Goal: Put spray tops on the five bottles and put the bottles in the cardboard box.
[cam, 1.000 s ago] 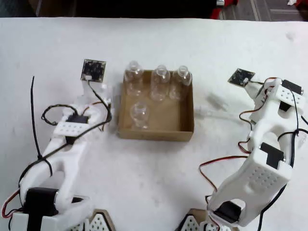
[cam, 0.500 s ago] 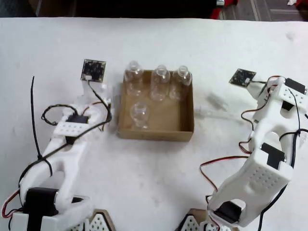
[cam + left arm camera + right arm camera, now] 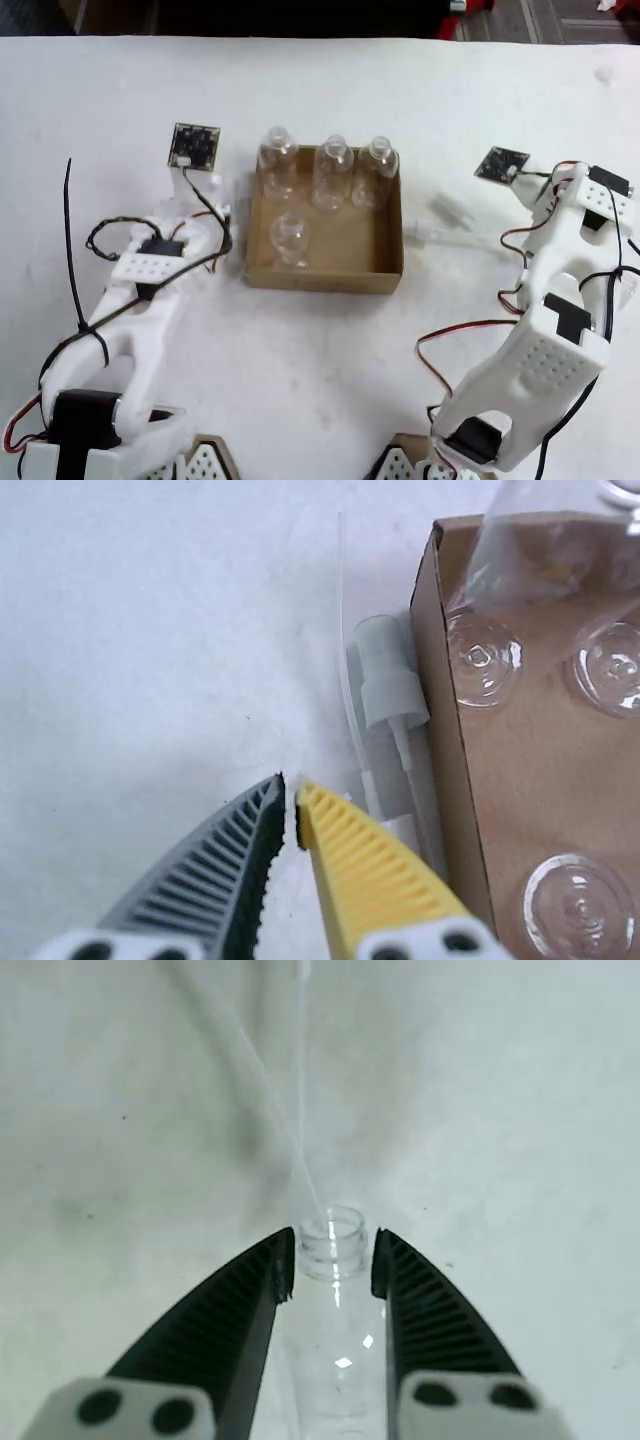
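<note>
Currently on the white worktop (image 3: 330,90):

Cardboard box (image 3: 325,276): open-topped, at the centre of the high frame, a little above the middle.

Four bottles (image 3: 333,172): clear, upright, without tops, inside the box. Three in a row along the far wall, one apart nearer the lower left corner.

Spray top (image 3: 385,680): white, lying on the worktop just beside the box's outer wall, on the left side in the high frame, stem and tube running along that wall.

Left tool (image 3: 290,798): left of the box, closed to a hairline gap, holding nothing, tips near the spray top.

Right tool (image 3: 331,1260): right of the box, closed on the fifth bottle (image 3: 335,1345), a clear one with its open neck between the tips, pointing away.

Thin clear tube (image 3: 300,1110): on the worktop beyond that neck.
</note>
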You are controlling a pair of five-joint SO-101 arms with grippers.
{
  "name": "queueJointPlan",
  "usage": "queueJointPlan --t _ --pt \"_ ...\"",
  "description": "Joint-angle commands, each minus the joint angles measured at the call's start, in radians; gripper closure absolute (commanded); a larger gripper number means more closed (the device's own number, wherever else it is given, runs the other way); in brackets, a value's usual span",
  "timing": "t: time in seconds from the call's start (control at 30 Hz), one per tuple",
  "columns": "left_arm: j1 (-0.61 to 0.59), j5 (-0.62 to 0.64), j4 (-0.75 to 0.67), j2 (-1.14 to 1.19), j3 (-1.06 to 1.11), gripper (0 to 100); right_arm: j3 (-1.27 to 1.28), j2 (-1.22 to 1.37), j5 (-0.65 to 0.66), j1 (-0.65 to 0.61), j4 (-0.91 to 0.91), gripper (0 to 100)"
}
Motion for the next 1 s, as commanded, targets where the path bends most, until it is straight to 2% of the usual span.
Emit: queueJointPlan --t 0.0,0.97 --pt "0.012 -0.012 -0.023 -0.002 -0.006 98 -0.040 -0.004 0.015 0.013 -0.018 88.7" --pt "0.012 -0.012 -0.023 -0.002 -0.006 98 -0.014 -0.004 0.015 0.015 -0.015 88.2"
